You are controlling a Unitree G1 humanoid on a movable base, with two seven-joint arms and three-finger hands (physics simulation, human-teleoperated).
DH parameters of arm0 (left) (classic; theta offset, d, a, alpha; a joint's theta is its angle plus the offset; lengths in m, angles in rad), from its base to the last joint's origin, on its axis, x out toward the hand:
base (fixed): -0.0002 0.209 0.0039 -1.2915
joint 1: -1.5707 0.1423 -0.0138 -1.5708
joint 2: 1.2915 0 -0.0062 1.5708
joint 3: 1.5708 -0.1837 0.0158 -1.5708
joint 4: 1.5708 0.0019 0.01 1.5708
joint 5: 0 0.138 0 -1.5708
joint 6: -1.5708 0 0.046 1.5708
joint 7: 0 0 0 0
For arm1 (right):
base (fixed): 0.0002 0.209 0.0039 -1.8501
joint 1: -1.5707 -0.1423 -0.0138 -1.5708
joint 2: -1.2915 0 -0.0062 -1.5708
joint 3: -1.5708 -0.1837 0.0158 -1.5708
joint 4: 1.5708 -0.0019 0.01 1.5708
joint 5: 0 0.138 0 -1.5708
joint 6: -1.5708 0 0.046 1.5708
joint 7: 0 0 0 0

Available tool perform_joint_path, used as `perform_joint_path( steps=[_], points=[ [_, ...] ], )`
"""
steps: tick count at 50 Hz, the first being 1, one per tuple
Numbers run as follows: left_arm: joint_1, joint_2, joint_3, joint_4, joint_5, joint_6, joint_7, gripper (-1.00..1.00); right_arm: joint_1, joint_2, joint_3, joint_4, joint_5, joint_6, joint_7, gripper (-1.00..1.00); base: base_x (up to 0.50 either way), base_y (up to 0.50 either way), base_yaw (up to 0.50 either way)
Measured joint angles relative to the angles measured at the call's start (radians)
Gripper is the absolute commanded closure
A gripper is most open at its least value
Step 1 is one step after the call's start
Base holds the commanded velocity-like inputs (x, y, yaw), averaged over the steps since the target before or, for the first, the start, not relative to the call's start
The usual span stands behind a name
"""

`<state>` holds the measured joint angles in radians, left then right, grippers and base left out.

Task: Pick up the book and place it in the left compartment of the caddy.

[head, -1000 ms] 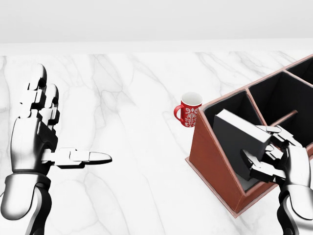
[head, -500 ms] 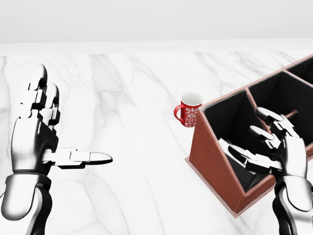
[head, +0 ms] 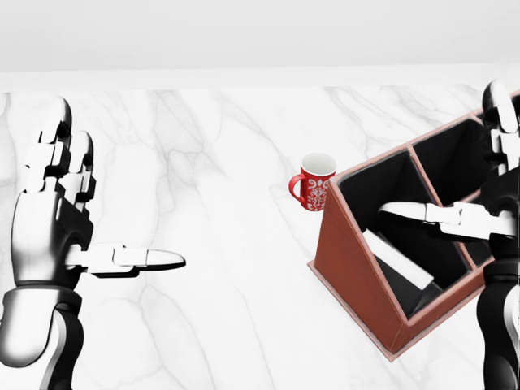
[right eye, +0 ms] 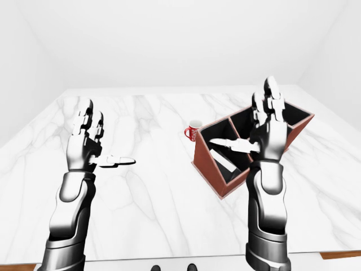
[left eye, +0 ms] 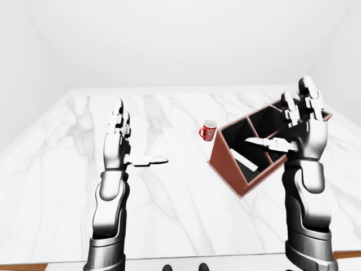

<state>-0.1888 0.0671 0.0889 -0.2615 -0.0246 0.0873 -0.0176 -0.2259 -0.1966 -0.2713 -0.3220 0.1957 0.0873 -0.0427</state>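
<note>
The book [head: 397,258], dark with a white page edge, lies tilted inside the left compartment of the red-brown caddy [head: 351,248], at the right of the head view. My right hand [left eye: 290,121] is open and empty. It is raised above the caddy, with its thumb over the left compartment and its fingers pointing up. It does not touch the book. My left hand [head: 89,211] is open and empty, held upright over the marble table at the left, far from the caddy.
A red mug [head: 314,183] with a white pattern stands just left of the caddy's far corner. The caddy has further black-lined compartments [left eye: 269,125] to the right. The white marble table [left eye: 169,192] spreads wide, and its near edge shows at the bottom of the eye views.
My right hand has let go of the book, which has dropped into the left compartment. The hand has opened and risen up and to the right. The left hand has barely moved.
</note>
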Motion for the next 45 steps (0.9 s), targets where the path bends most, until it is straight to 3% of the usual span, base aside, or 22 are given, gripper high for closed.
perform_joint_path(
  steps=[15, 33, 45],
  points=[
    [-0.021, 0.007, 0.005, -0.055, -0.005, 0.0, -0.001, -1.0, -0.005, 0.039, 0.047, -0.141, 0.014, 0.0, 0.018, -1.0, 0.0, 0.0, 0.0],
    [-0.124, 0.033, 0.02, -0.31, -0.038, 0.0, 0.012, -1.0, -0.083, 0.094, 0.158, -0.284, -0.029, 0.0, 0.014, -1.0, 0.0, 0.0, 0.0],
    [-0.128, 0.037, 0.021, -0.385, -0.047, 0.0, 0.014, -1.0, -0.099, 0.123, 0.201, -0.368, -0.035, 0.0, 0.013, -1.0, 0.0, 0.0, 0.0]
  ],
)
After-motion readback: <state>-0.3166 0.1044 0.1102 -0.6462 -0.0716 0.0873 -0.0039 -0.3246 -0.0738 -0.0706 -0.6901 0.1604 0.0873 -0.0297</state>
